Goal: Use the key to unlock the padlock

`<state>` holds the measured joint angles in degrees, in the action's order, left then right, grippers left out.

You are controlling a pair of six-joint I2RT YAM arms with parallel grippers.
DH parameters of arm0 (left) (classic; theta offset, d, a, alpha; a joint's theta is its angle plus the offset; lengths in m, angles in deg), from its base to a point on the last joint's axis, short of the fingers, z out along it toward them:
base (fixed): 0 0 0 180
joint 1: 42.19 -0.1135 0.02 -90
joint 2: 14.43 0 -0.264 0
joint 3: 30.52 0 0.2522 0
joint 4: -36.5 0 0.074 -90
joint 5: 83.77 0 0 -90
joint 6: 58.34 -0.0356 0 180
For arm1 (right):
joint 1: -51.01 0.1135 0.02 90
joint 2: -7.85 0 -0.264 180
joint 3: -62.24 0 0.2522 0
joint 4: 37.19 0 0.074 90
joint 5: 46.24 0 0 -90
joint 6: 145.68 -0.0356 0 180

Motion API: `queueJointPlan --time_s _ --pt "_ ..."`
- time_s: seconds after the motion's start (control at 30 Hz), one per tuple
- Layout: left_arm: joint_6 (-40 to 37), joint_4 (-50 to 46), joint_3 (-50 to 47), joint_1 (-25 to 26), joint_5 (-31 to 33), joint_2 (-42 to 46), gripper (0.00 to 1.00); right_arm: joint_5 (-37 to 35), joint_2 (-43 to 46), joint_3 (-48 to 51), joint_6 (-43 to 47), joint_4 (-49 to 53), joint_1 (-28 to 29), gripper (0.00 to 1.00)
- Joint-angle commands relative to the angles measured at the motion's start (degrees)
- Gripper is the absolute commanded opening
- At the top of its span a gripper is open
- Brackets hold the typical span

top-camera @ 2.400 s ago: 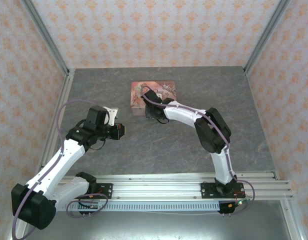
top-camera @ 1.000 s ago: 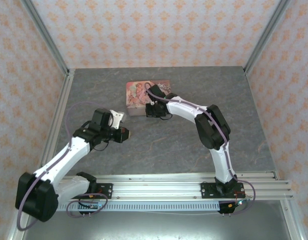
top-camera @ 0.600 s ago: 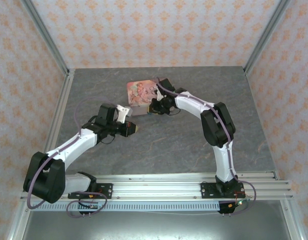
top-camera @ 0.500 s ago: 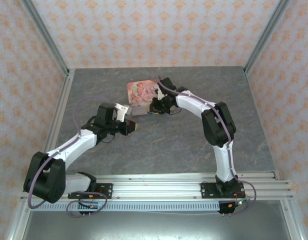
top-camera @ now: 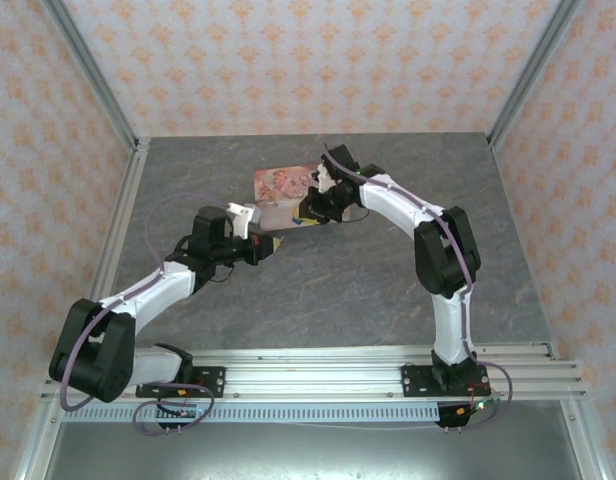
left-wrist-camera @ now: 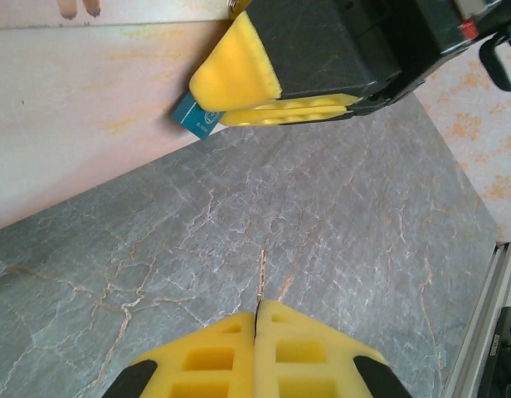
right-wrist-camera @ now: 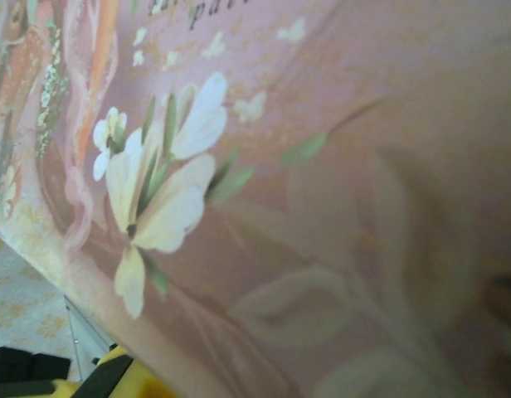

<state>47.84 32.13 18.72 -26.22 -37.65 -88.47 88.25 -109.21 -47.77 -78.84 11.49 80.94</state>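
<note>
Key (left-wrist-camera: 260,280) nearest: thin pale sliver pinched edge-on between the closed yellow fingers of the left gripper (left-wrist-camera: 257,308), tip aimed forward. Beyond it, open stretch of grey marbled table (left-wrist-camera: 363,224), nothing lying in the way. Further on, teal padlock (left-wrist-camera: 194,116) clamped in the right gripper (left-wrist-camera: 216,104), one corner showing, just beside the side of the pink illustrated box (left-wrist-camera: 81,99); touching it or not, hard to tell. Keyway hidden, so no telling whether lined up with the key.

Likely trouble: with so little of the key held, easily twisted or pushed back in the soft pads on an off-line approach; glancing off the lock body; bumping the right fingers crowded round the padlock; shoving the box.

Room: plenty across the table either side, frame rail (left-wrist-camera: 489,308) well off; tight only at the box wall.
</note>
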Motion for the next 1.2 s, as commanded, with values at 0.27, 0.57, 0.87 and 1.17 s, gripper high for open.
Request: queueJointPlan --time_s 0.27,0.57,0.87,1.17 --pt "6.6 14.7 -2.5 -0.4 -2.0 -4.0 0.0 7.3 5.1 -2.3 -2.9 1.9 -3.1 0.0" --pt "5.4 14.0 0.6 0.2 -1.6 -4.9 0.0 9.3 5.5 -6.0 -2.7 7.9 -3.5 0.0" --pt "4.2 14.5 2.5 2.5 0.1 -5.2 0.0 13.0 4.8 -8.3 -4.3 9.9 -3.8 0.0" --pt "5.7 20.3 4.1 2.6 -1.8 -10.9 0.0 14.7 4.0 -8.7 -2.2 12.6 -6.0 0.0"
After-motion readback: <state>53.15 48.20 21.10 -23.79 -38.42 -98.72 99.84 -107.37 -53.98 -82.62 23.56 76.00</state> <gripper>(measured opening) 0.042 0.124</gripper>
